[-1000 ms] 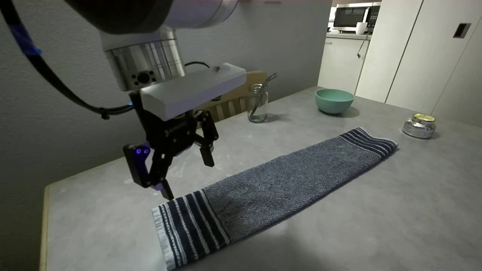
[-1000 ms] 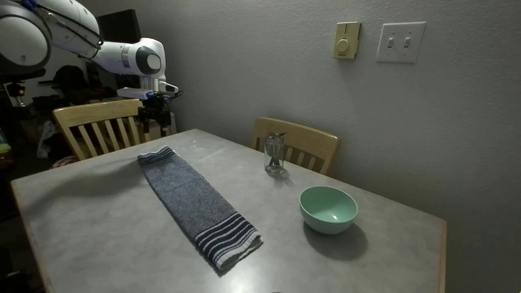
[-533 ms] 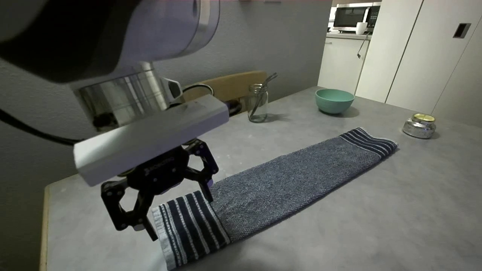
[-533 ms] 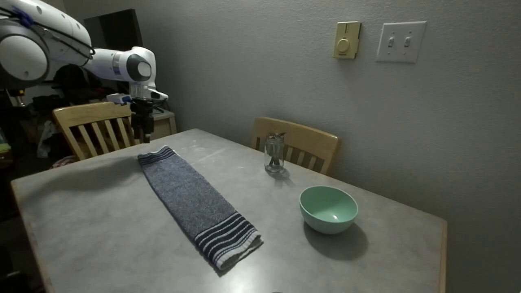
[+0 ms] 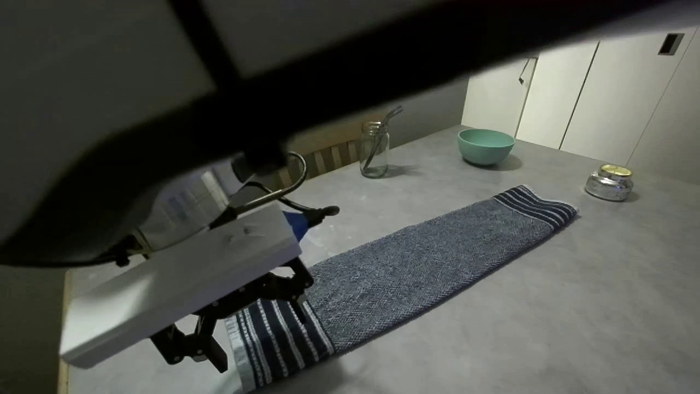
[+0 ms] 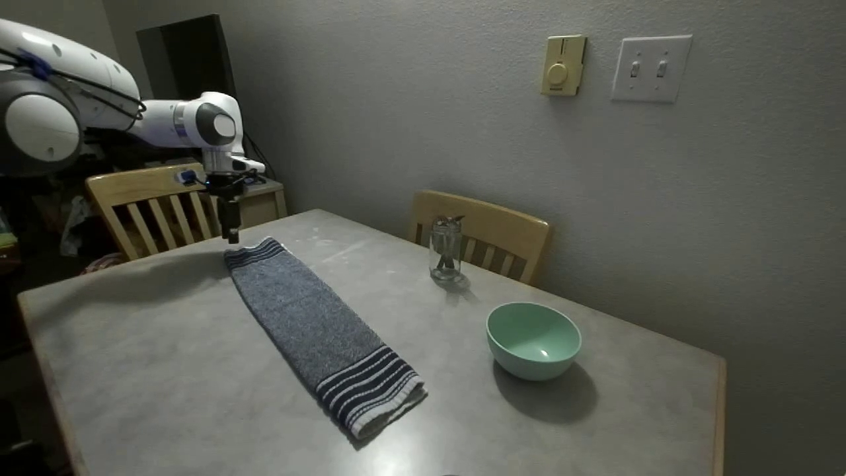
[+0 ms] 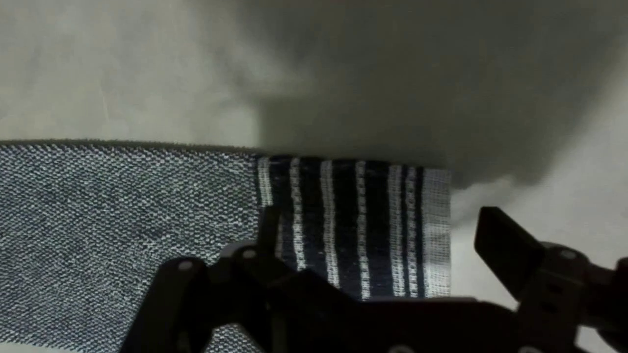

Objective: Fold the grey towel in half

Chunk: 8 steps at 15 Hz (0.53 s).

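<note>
Holding our gripper (image 7: 379, 215) unclenched, its two black fingers (image 7: 508, 250) spread wide, we look down on a striped end of the grey towel (image 6: 304, 304): in the wrist view one fingertip overlaps the innermost stripe, while the other shows past the pale hem, against the grey table (image 6: 165, 370). Whether either tip touches anything we cannot tell. The towel lies flat on the table, navy and white bands at both ends and blue-grey weave between; in an exterior view its end far from the gripper shows layered edges slightly apart. Off one long side, in both exterior views, we see a glass jar (image 5: 383, 160) with slim metal pieces (image 5: 394, 113) standing in it and a mint-green bowl (image 5: 485, 150), both well apart from the towel. A silvery jar (image 5: 607, 189) with a yellow top sits near the towel's far end. Past the table we have two wooden chairs (image 6: 489, 211) and, on the wall (image 6: 396, 112), a white switch plate (image 6: 649, 82).
</note>
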Available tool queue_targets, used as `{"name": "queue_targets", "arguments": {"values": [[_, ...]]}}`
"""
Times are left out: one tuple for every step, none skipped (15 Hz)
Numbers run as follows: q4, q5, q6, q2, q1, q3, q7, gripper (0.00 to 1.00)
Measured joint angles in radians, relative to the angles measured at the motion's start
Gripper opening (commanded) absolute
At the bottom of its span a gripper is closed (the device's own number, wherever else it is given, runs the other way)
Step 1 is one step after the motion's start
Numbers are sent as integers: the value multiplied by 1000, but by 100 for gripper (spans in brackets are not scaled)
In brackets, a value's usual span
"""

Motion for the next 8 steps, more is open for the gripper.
{"name": "queue_targets", "arguments": {"values": [[20, -4, -2, 19, 6, -9, 8, 100], [41, -7, -6, 37, 9, -16, 16, 100], [62, -7, -13, 53, 12, -22, 20, 100], [83, -7, -23, 69, 13, -26, 22, 100], [106, -7, -37, 84, 14, -30, 23, 100], [126, -8, -46, 98, 14, -33, 23, 100], [147, -8, -54, 112, 14, -36, 23, 100], [166, -10, -57, 124, 14, -38, 23, 100]]}}
